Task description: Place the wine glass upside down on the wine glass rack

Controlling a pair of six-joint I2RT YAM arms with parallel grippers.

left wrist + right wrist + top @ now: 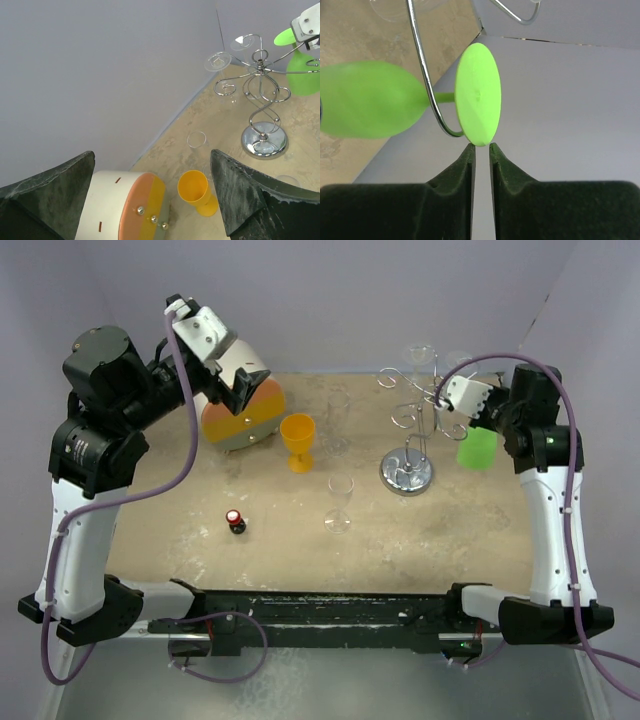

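Note:
A lime-green wine glass (477, 448) hangs upside down on the wine glass rack (407, 472), its stem in a wire loop (422, 65) and its round foot (477, 92) above the loop. My right gripper (481, 146) sits at the foot's rim with its jaws a narrow slit apart; the rim just meets the fingertips (469, 152). The rack's chrome base (264, 141) stands at the right rear of the table, and the green glass (302, 75) shows beside it. At the back left, my left gripper (152, 160) hangs wide open over a round box and holds nothing.
Clear glasses (420, 355) hang on other rack arms. Two clear wine glasses (340, 502) (335, 420) stand mid-table. An orange goblet (298, 440) stands next to a white, orange and yellow round box (245, 415). A small red-capped bottle (235, 522) sits front left.

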